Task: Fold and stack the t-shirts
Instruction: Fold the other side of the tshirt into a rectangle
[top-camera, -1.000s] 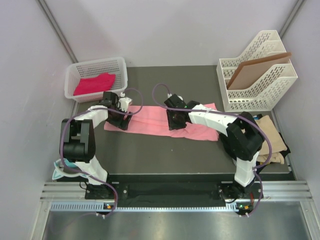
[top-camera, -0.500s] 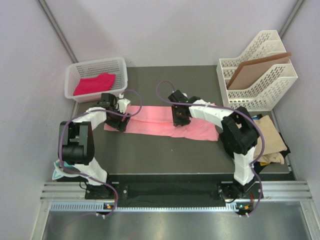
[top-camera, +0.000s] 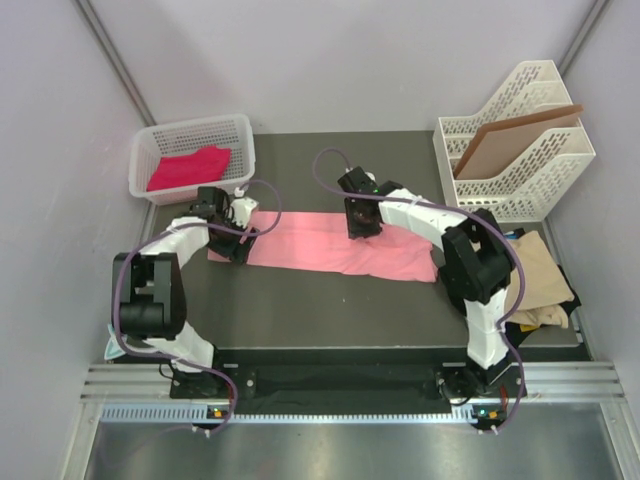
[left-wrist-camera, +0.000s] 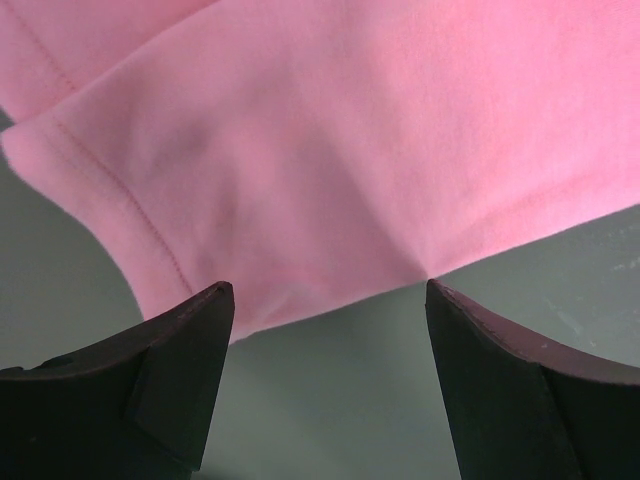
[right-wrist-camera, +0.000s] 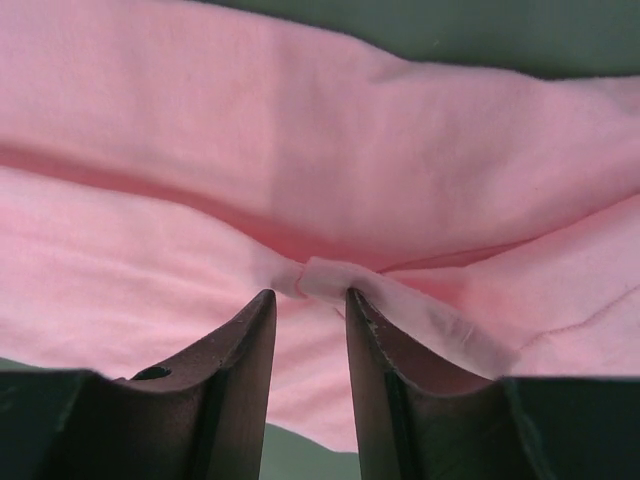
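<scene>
A salmon pink t-shirt (top-camera: 320, 248) lies as a long folded strip across the middle of the dark table (top-camera: 330, 310). My left gripper (top-camera: 236, 240) is open at the strip's left end; in the left wrist view (left-wrist-camera: 328, 288) its jaws stand wide over bare table, with the shirt's hemmed edge (left-wrist-camera: 330, 150) just beyond the tips. My right gripper (top-camera: 362, 226) is over the strip, short of its far edge; in the right wrist view (right-wrist-camera: 309, 293) its nearly shut tips pinch a small ridge of the pink cloth (right-wrist-camera: 300, 150). A magenta-pink t-shirt (top-camera: 188, 166) lies in the basket. A tan t-shirt (top-camera: 545, 270) lies at the right.
A white mesh basket (top-camera: 190, 125) stands at the back left. A white file rack (top-camera: 530, 190) holding a stiff brown board (top-camera: 510, 140) stands at the back right. The tan shirt sits on dark cloth at the table's right edge. Light blue cloth (top-camera: 120, 345) shows beside the left base.
My right gripper has moved away from me toward the strip's far edge, and the cloth now lies flatter and wider. My left gripper has shifted slightly left at the strip's left end.
</scene>
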